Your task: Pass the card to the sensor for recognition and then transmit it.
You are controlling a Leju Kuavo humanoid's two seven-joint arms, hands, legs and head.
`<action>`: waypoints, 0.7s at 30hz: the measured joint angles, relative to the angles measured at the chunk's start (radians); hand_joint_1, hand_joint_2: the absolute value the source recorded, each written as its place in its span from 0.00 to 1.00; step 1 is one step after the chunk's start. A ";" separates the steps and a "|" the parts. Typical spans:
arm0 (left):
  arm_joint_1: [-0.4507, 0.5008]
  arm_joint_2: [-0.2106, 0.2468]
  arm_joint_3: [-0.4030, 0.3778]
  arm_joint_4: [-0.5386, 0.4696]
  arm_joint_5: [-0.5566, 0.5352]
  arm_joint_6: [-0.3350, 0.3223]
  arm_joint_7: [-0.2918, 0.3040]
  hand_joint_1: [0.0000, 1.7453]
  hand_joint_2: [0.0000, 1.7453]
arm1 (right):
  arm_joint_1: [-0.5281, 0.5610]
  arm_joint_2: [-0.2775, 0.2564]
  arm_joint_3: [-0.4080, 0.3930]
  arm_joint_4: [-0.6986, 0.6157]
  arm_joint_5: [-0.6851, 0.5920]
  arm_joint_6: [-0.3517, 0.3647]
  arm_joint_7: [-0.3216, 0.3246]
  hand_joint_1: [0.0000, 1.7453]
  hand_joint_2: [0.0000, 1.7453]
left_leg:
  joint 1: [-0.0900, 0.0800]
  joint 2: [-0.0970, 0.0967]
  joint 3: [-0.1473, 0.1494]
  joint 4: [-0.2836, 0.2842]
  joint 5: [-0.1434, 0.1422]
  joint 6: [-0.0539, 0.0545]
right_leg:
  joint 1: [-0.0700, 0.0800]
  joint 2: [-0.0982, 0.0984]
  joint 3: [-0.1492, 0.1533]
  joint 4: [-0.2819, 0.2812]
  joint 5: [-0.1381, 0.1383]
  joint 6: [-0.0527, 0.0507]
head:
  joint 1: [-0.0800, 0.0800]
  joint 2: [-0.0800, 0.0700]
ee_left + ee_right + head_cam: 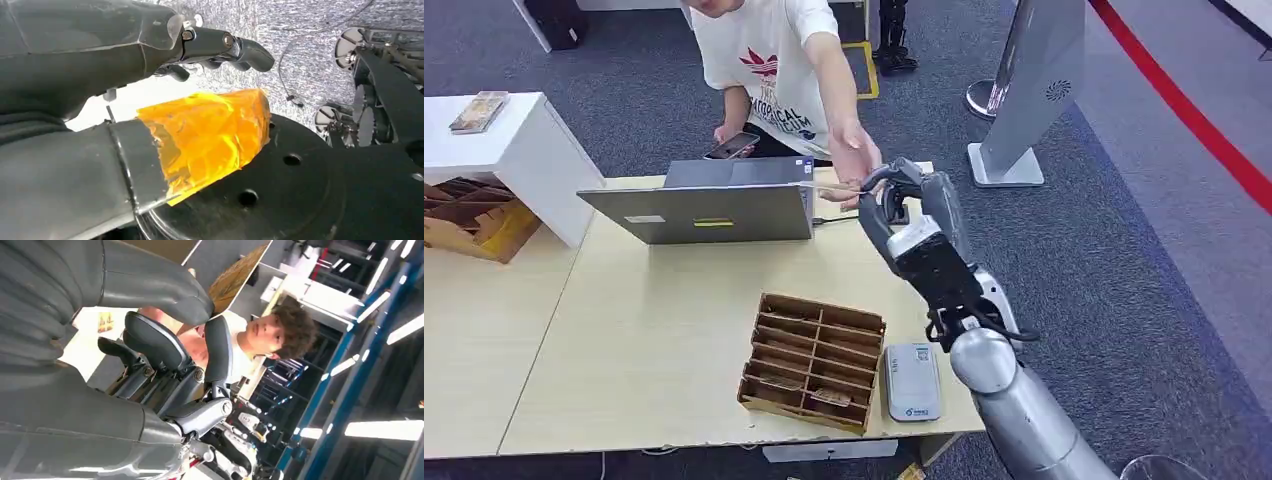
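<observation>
- Table (624, 380): a pale wooden top carrying an open laptop (714, 205) at the far side, a wooden compartment tray (814, 360) near the front edge, and the sensor (912, 382), a small grey reader, lying just beside the tray on its right.
- Person (774, 70): leaning over the far edge, one arm extended, the person's hand (856, 160) palm-up and touching or all but touching the robot's fingertips.
- Right hand (894, 205): raised over the far right corner of the table, well apart from the sensor. Its fingers are curled, thumb pressed to a thin tan card (235, 277) whose long axis runs away from the hand toward the person.
- Card, head view: only a thin pale edge between the two hands; who bears its weight cannot be told.
- Left hand (220, 45): hanging low, fingers loosely curled, holding nothing.
- Judgement: this is the hand-over stage; the right hand alone is placed for it, and release depends on the person's grip being secure first.
</observation>
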 joint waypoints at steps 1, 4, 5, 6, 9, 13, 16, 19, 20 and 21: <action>-0.001 0.001 0.000 0.000 -0.005 -0.001 0.000 0.00 0.00 | -0.014 0.008 0.004 0.020 0.006 0.003 0.006 1.00 1.00 | 0.000 0.000 0.000 0.000 0.000 0.000 | 0.000 0.000 0.000 0.000 0.000 0.000 | 0.000 0.000; -0.003 0.003 -0.002 0.000 -0.010 -0.004 0.001 0.00 0.00 | -0.046 0.027 0.012 0.072 0.020 0.012 0.015 1.00 1.00 | 0.000 0.000 0.000 0.000 0.000 0.000 | 0.000 0.000 0.000 0.000 0.000 0.000 | 0.000 0.000; -0.004 0.003 -0.003 0.000 -0.012 -0.005 0.001 0.00 0.00 | -0.055 0.033 0.015 0.086 0.024 0.015 0.016 1.00 1.00 | 0.000 0.000 0.000 0.000 0.000 0.000 | 0.000 0.000 0.000 0.000 0.000 0.000 | 0.000 0.000; -0.004 0.003 -0.004 0.000 -0.013 -0.005 0.001 0.00 0.00 | -0.065 0.038 0.019 0.102 0.028 0.015 0.019 1.00 1.00 | 0.000 0.000 0.000 0.000 0.000 0.000 | 0.000 0.000 0.000 0.000 0.000 0.000 | 0.000 0.000; -0.004 0.004 -0.005 0.000 -0.016 -0.006 0.002 0.00 0.00 | -0.080 0.049 0.027 0.136 0.037 0.016 0.026 1.00 1.00 | 0.000 0.000 0.000 0.000 0.000 0.000 | 0.000 0.000 0.000 0.000 0.000 0.000 | 0.000 0.000; -0.005 0.005 -0.006 0.000 -0.017 -0.007 0.003 0.00 0.00 | -0.089 0.057 0.031 0.166 0.059 0.029 0.033 0.00 1.00 | 0.000 0.000 0.000 0.000 0.000 0.000 | 0.000 0.000 0.000 0.000 0.000 0.000 | 0.000 0.000; -0.005 0.005 -0.006 0.000 -0.017 -0.008 0.004 0.00 0.00 | -0.096 0.060 0.036 0.195 0.060 0.063 0.050 0.00 1.00 | 0.000 0.000 0.000 0.000 0.000 0.000 | 0.000 0.000 0.000 0.000 0.000 0.000 | 0.000 0.000; -0.005 0.005 -0.006 0.000 -0.017 -0.010 0.010 0.00 0.00 | -0.099 0.063 0.038 0.221 0.053 0.085 0.053 0.00 0.00 | 0.000 -0.001 0.000 0.000 0.000 0.000 | 0.000 0.000 0.000 0.000 0.000 0.000 | 0.000 0.000; -0.005 0.005 -0.006 0.000 -0.017 -0.010 0.010 0.00 0.00 | -0.099 0.066 0.039 0.229 0.052 0.090 0.054 0.00 0.00 | 0.000 -0.001 0.000 0.000 0.000 0.000 | 0.000 0.000 0.000 0.000 0.000 0.000 | 0.000 0.000; -0.005 0.005 -0.006 0.000 -0.016 -0.010 0.010 0.00 0.00 | -0.099 0.066 0.039 0.236 0.052 0.091 0.054 0.00 0.00 | 0.000 -0.001 0.000 0.000 0.000 0.000 | 0.000 0.000 0.000 0.000 0.000 0.000 | 0.000 0.000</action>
